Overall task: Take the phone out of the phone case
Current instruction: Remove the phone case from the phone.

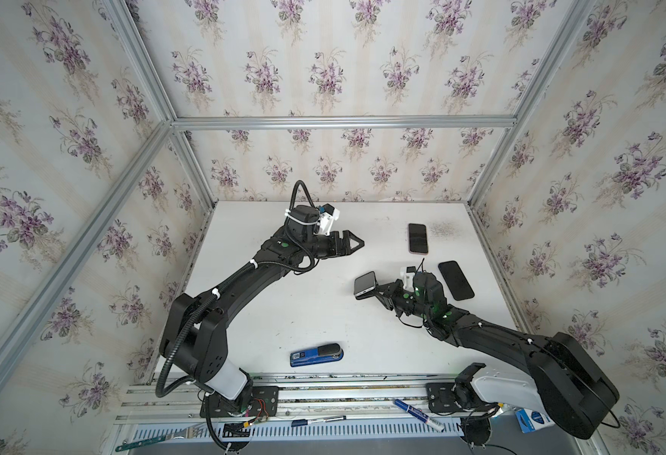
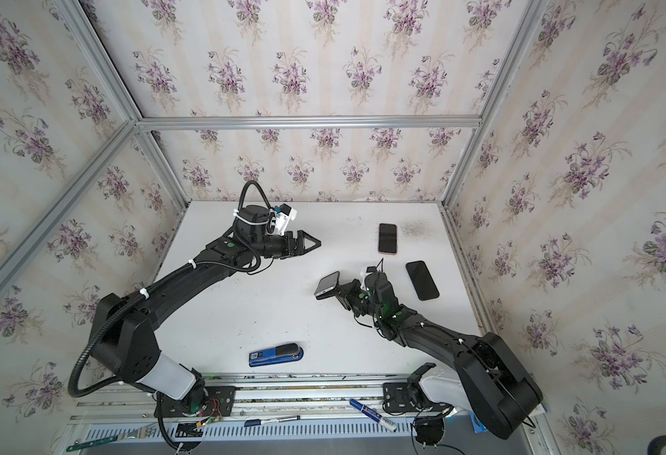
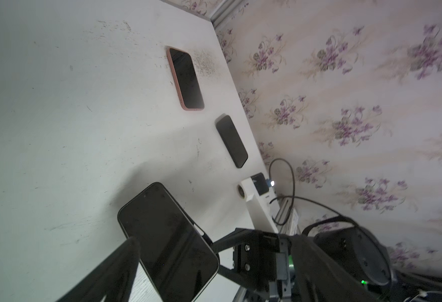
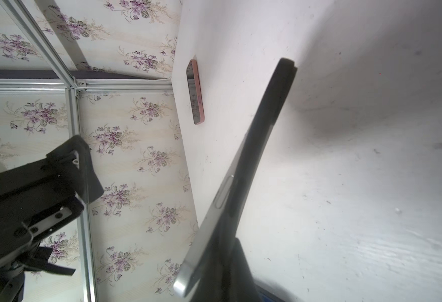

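The white counter [image 1: 304, 307] carries a blue stapler [image 1: 316, 354] near its front edge, and every place below is told from that stapler.

The left arm [image 1: 240, 277] rises from the stapler's left and reaches past it. The right arm [image 1: 493, 335] comes in from the stapler's right.

The left claw [image 1: 357, 244] hangs in the air well beyond the stapler, spread wide with nothing between its fingers. The right claw [image 1: 376, 290], beyond the stapler and a little to its right, is clamped on the phone's case. The phone is held tilted, clear of the counter.

In the right wrist view a black case [image 4: 275, 104] runs along the phone's back and wraps its far end, while the silver edge nearer the claw is bare.

A black slab [image 1: 456, 279] lies flat beyond the stapler and further right; whether it is a phone or a case I cannot tell. A pink phone [image 1: 418, 238] lies screen up, farthest beyond the stapler.

A marker [image 1: 418, 413] rests on the rail in front of the stapler, to its right.
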Robot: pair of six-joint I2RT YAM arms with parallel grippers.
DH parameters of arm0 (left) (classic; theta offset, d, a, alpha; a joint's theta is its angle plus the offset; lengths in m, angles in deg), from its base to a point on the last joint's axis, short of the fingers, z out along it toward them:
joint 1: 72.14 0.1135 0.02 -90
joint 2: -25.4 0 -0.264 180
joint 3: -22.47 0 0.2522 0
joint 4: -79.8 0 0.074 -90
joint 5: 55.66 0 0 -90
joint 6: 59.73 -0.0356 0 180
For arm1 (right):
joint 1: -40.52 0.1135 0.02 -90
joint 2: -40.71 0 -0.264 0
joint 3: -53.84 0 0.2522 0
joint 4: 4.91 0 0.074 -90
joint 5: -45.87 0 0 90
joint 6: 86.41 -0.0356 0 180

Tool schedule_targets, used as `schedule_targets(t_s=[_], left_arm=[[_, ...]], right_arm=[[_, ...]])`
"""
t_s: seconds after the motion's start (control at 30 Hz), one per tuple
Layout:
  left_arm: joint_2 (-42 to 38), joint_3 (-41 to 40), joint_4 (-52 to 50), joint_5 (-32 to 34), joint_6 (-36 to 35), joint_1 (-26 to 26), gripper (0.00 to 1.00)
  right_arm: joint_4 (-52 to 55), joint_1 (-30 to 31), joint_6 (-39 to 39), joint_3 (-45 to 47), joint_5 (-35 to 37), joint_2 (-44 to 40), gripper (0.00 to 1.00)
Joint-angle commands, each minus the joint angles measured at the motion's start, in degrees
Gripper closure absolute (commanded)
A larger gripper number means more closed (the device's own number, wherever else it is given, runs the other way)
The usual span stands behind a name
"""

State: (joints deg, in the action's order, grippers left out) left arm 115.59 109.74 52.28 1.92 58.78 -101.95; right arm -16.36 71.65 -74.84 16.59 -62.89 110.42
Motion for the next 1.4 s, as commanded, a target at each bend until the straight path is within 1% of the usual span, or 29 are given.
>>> schedule_targets(t_s=[0.0,0.13,0.2,0.3,0.37,0.43,0.57,0.73,0.83,1.03,1.17,1.37], left_arm=[[-1.0,1.0,-14.1,2.7,-17.7,-2.2,0.06],[-2.3,1.3,-19.5,5.2,-25.4,-6.1,0.06],[-2.1,1.3,-21.2,7.1,-27.0,-7.5,0.06],[-1.3,1.0,-21.4,5.0,-27.7,-8.5,0.06],[-0.7,1.3,-21.5,5.4,-28.7,-9.8,0.07],[0.4,1.8,-21.5,6.4,-28.6,-10.6,0.07],[2.5,3.0,-21.5,7.6,-28.3,-11.1,0.09],[4.4,4.8,-21.5,11.1,-28.4,-11.7,0.12],[5.6,5.8,-21.5,10.5,-28.5,-12.1,0.12],[7.8,7.5,-21.5,12.7,-28.8,-12.5,0.15],[9.1,8.6,-21.5,11.0,-29.7,-12.8,0.16],[11.2,9.7,-21.6,13.1,-30.0,-13.1,0.20]], right_arm=[[-2.7,0.1,-1.1,-0.3,0.7,-0.2,1.00],[-2.1,0.1,-2.0,-0.3,0.7,0.0,1.00],[-2.1,0.1,-2.5,-0.6,0.4,0.3,1.00],[-1.4,0.1,-3.7,-0.7,0.1,0.4,1.00],[-1.9,0.1,-4.0,-0.7,-0.1,0.6,1.00],[-1.6,-2.0,-4.0,-0.7,-0.1,0.4,1.00],[-1.3,-2.0,-4.1,-0.6,0.1,-0.5,1.00],[-1.1,-2.1,-4.1,-0.4,-0.1,-1.0,1.00],[-1.3,-2.0,-4.2,-0.2,-0.2,-1.2,1.00],[-1.6,-2.0,-4.4,-0.2,-0.4,-1.1,1.00],[-2.0,-2.0,-4.4,0.0,-0.4,-0.9,1.00],[-3.0,-2.0,-4.8,0.0,-0.9,-0.4,1.00]])
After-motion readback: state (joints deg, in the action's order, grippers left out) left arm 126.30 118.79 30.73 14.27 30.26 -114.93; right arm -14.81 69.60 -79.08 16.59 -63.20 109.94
